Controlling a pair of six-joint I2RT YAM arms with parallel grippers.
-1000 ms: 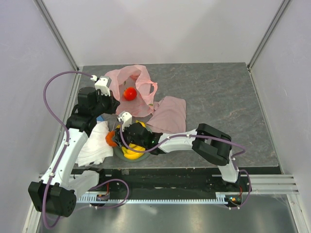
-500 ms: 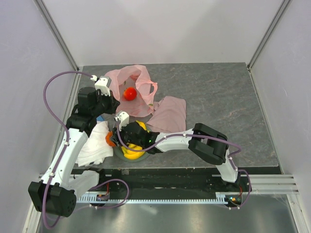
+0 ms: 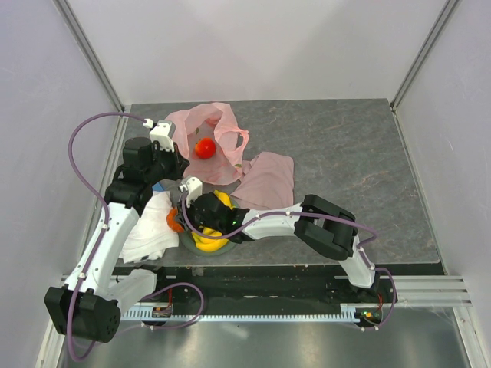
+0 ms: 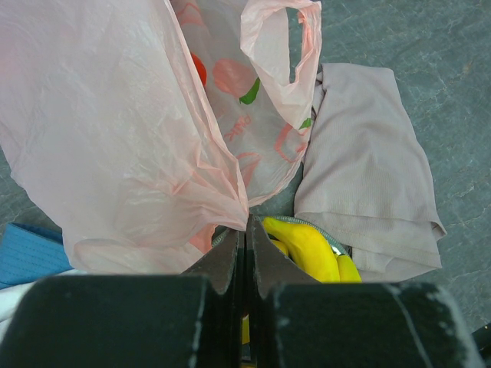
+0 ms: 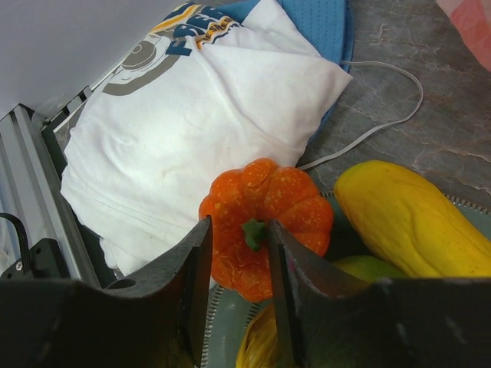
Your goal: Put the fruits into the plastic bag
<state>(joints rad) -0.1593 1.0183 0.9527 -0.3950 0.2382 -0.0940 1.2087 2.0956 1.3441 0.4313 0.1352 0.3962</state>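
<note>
While your left gripper (image 4: 245,230) is clamped tight, its two fingers pressed flat together on a fold at the near edge of the plastic bag (image 4: 130,138), the thin film hangs from that pinch above the table (image 3: 345,153). You can see the red round fruit (image 3: 204,147) inside the bag's opening from above, and past the edge of the pale-pink film at the wrist. A dusty-pink cloth (image 3: 268,180) lies just to the right of the bag, touching it. Your right gripper (image 5: 239,230) is closing: its jaws still stand apart over the orange pumpkin (image 5: 299,218), one on each side of the green stalk, and you cannot tell whether either pad touches the skin. The pumpkin sits at the left rim of the grey-green plate (image 5: 224,310), just beside the white cloth (image 5: 207,130), which partly covers a blue cloth (image 5: 322,23). On the plate, right of the pumpkin, the yellow oblong fruit (image 5: 410,222) lies tilted, with the small green-yellow fruit (image 5: 368,268) tucked beneath it. The bunch of yellow bananas (image 3: 209,239) fills the near part of the plate, partly hidden under the right arm. A white cord (image 5: 383,115) runs across the table beyond the plate.
</note>
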